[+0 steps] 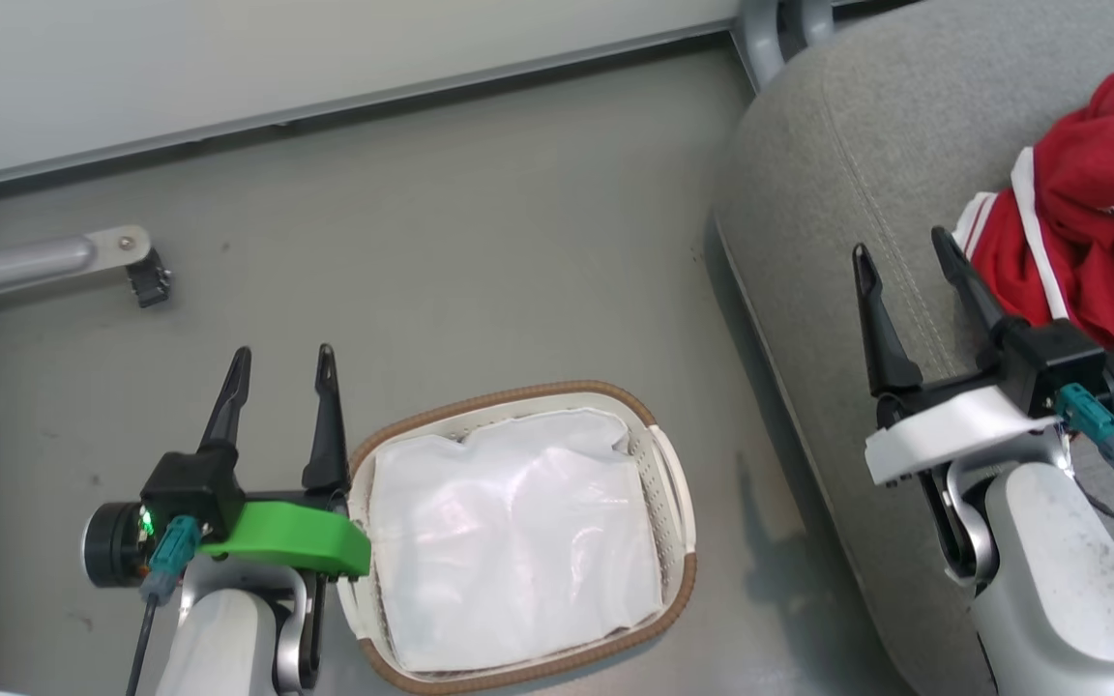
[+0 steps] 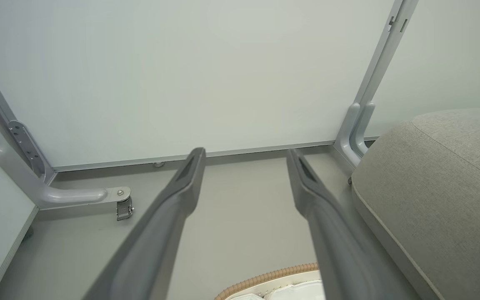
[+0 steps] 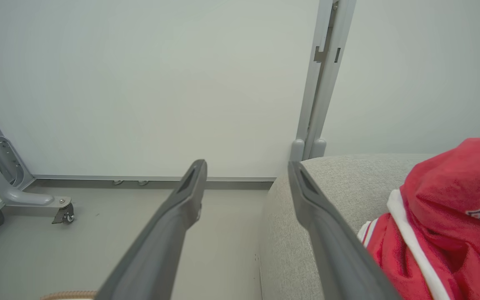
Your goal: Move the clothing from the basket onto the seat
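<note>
Clothing [image 1: 1099, 242] is lying heaped on the seat [image 1: 837, 193], right of the basket [image 1: 675, 503]. Left claw [image 1: 284, 353] and right claw [image 1: 900, 242] are standing open, empty. Risk: right claw is hovering just beside the heap, threatening a snag.

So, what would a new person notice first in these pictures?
The bright red clothing stands out most, heaped on the grey seat at the right of the head view. Next comes the basket on the floor at the lower middle, holding a white sheet. Both grippers are open and empty: the left gripper beside the basket, the right gripper over the seat.
</note>
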